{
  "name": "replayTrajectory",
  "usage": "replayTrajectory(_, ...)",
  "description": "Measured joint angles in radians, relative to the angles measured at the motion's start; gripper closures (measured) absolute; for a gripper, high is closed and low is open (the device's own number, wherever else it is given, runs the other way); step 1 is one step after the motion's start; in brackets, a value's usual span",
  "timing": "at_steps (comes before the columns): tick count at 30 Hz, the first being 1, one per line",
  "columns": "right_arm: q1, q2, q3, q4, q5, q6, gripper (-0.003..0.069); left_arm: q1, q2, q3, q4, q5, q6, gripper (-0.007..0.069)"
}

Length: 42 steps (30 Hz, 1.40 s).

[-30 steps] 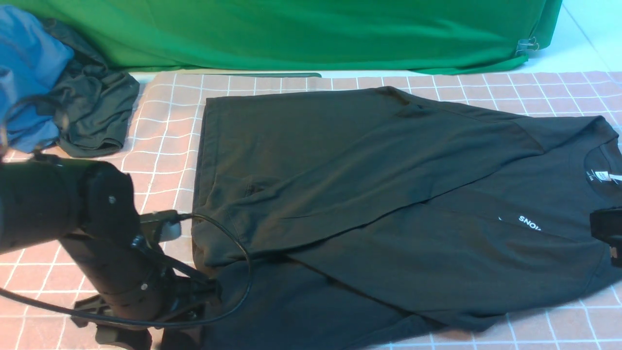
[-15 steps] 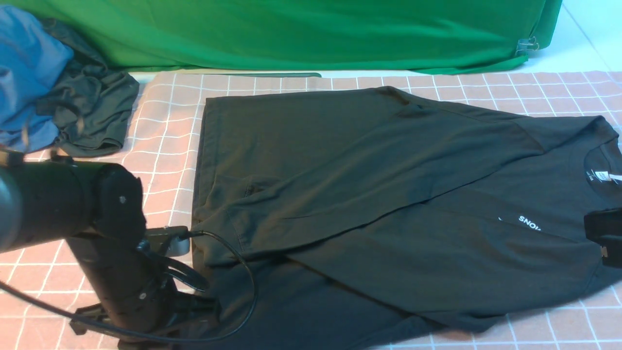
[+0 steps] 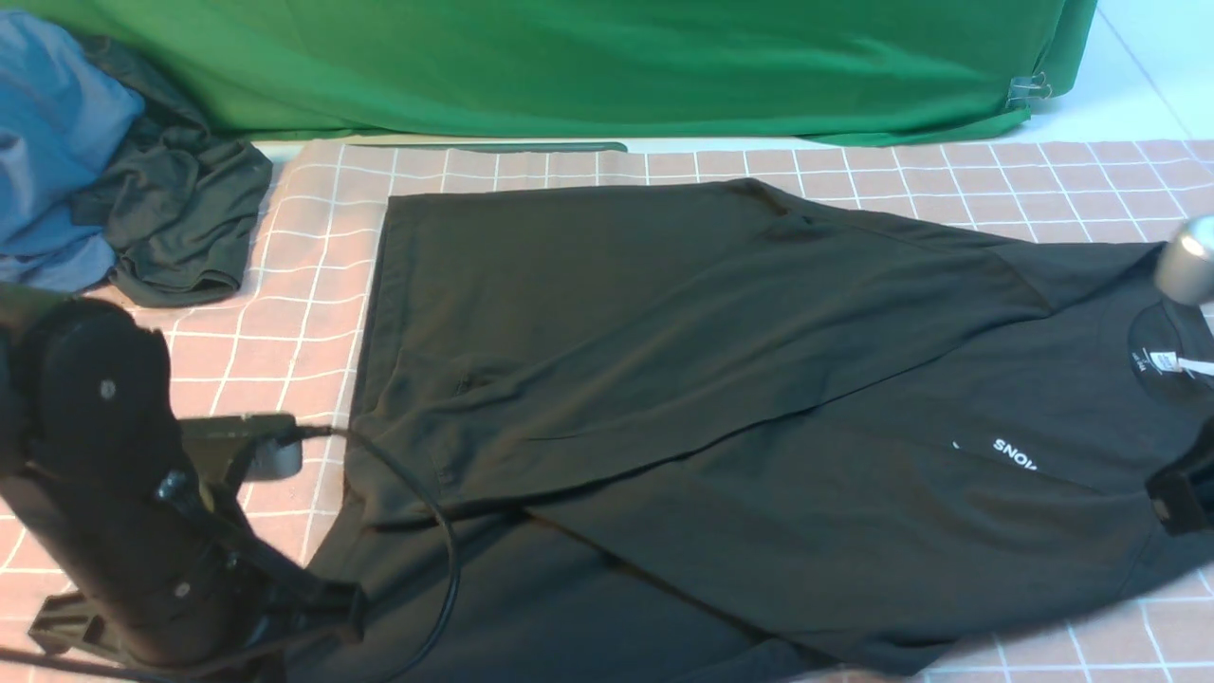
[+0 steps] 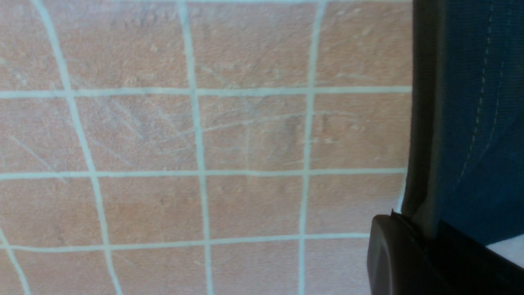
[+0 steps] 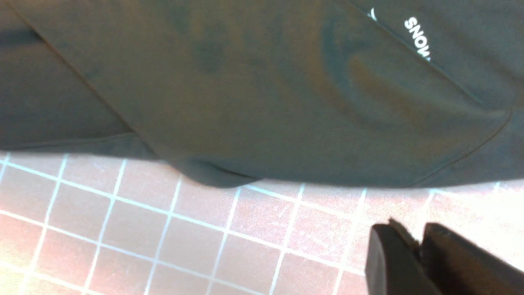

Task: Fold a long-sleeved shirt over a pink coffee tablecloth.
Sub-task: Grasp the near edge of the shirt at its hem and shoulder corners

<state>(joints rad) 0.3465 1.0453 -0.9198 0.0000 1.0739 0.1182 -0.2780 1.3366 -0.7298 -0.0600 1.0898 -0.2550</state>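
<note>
The long-sleeved shirt [image 3: 664,379] lies flat and sideways on the pink coffee tablecloth [image 3: 313,285], its collar toward our right side and its hem toward our left; one sleeve [image 3: 721,313] is laid slantwise across the body, half covering the white print [image 3: 1013,453]. The left gripper [image 4: 428,235] is closed tight on the near corner of the hem, with dark cloth running in between its fingers; the right gripper [image 5: 419,246] hangs over bare tablecloth just beside the shirt's near edge, fingers part open and gripping nothing we can see.

We judge the hem fold is about to start. With only one corner pinched, a pull may drag the whole shirt instead of folding it; the crossed sleeve may slide off; a thin pinch may slip. The left arm's cable [image 3: 441,541] loops over the cloth and could snag. The dark grey-green garment [image 3: 180,218] and blue garment [image 3: 57,142] lie heaped together.
</note>
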Motion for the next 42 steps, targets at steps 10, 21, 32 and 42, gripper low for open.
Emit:
replayTrajectory(10,-0.039,0.127,-0.004,-0.042,0.078,-0.016,0.0515,0.0,0.0,0.033,0.008,-0.053,-0.004,0.0595)
replayTrajectory(21,-0.368,0.216,0.142,0.148,-0.011,-0.13,0.0435,0.0,0.0,0.037,-0.01,-0.097,-0.004,0.0595)
replayTrajectory(32,-0.371,0.441,0.198,0.288,-0.265,-0.147,0.0229,0.0,0.0,0.037,-0.017,-0.139,-0.003,0.0595)
replayTrajectory(42,-0.371,0.547,0.198,0.317,-0.333,-0.148,0.0213,0.0,0.0,0.038,-0.018,-0.155,-0.003,0.0595)
